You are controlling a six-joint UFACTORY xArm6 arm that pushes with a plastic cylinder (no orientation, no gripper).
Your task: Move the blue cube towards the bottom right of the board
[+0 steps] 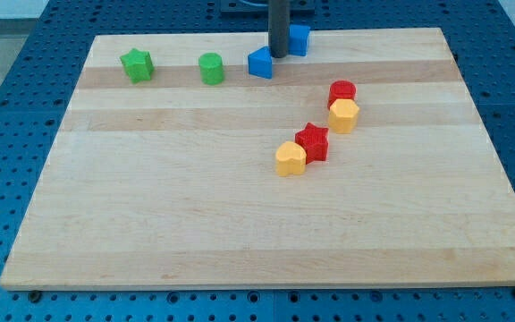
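The blue cube sits near the view's top edge of the wooden board, just right of centre. My tip is at the end of the dark rod, just left of the cube and touching or nearly touching it. A second blue block, wedge-like in shape, lies just left of and below the tip. The rod hides part of the cube's left side.
A green star and a green cylinder lie at the top left. A red cylinder, a yellow hexagon, a red star and a yellow block form a diagonal line near the middle.
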